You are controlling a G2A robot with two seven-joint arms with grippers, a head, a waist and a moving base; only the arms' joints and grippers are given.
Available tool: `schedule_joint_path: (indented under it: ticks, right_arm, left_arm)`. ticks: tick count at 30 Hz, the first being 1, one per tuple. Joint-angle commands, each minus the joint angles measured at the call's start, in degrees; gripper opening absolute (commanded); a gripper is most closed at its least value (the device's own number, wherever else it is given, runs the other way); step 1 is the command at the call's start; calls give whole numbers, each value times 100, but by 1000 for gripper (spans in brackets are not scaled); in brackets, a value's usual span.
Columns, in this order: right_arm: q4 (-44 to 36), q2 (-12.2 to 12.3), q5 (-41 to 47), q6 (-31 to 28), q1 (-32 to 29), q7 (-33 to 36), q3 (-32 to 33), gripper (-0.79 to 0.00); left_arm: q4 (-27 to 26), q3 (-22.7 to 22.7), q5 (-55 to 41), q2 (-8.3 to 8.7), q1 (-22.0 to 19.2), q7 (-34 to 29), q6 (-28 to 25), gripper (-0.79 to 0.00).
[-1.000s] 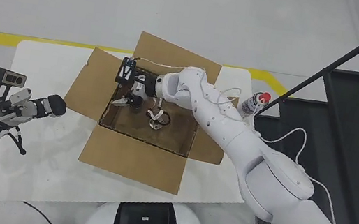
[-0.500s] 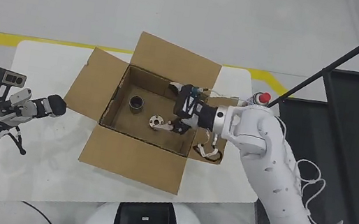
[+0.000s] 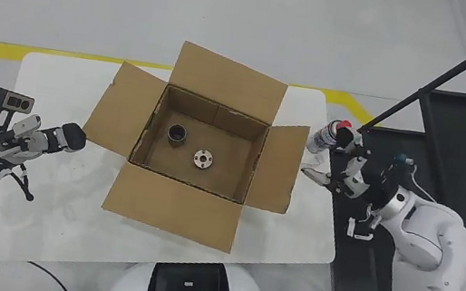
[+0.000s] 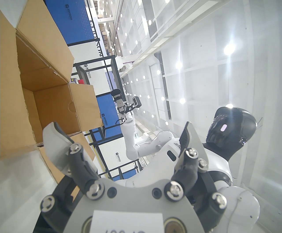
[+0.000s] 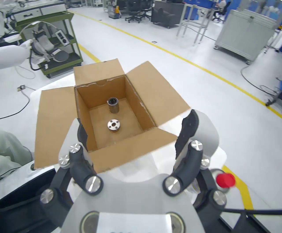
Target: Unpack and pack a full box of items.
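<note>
White table spans the middle of the top view. Open cardboard box sits at frame center on it, all four flaps folded outward, opening facing up. Box nearly emptied: two metal parts on its floor, standing apart from each other.

Right gripper is right of center in the top view, just past the box's right flap and over the table's right edge, outside the box. Fingers spread apart, nothing between them; its wrist view looks across into the box.

Left gripper is at mid-left of the top view, over the table's left part, its tip right at the edge of the box's left flap. Fingers apart, empty.

Spray can with red cap stands upright on the table's right edge, upper right of the box, just above the right gripper in the top view. Cannot tell if they touch.

Metal cylinder, short and hollow, stands upright in the box's upper-left part in the top view, near the left wall.

Flanged metal disc with small holes lies flat on the box floor, lower right of the cylinder, roughly mid-box.
</note>
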Motion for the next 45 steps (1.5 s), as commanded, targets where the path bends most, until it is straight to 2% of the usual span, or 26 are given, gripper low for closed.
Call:
schedule_joint_path:
  ticks: [1,4,20,22,27,34,39,45]
  right_arm:
    - [218,-5,-216,-13,-167,-476,242,0]
    - [390,-20,-318,-13,-389,-966,326,0]
    - [371,-18,-334,-63,-410,-980,310,0]
    - [165,-8,-667,89,-321,-878,271,0]
    - [308,-16,-890,494,-157,-1341,177,0]
    - [1115,7,-1714,665,-14,-1869,-25,0]
    - [2041,1,-1637,535,366,-2597,-343,0]
    - [2906,16,-2129,686,765,-3084,-639,0]
  left_arm:
    - [0,0,0,0,0,0,0,0]
    - [0,0,0,0,0,0,0,0]
    - [0,0,0,0,0,0,0,0]
    - [0,0,0,0,0,0,0,0]
    - [0,0,0,0,0,0,0,0]
    - [0,0,0,0,0,0,0,0]
    - [0,0,0,0,0,0,0,0]
    - [0,0,0,0,0,0,0,0]
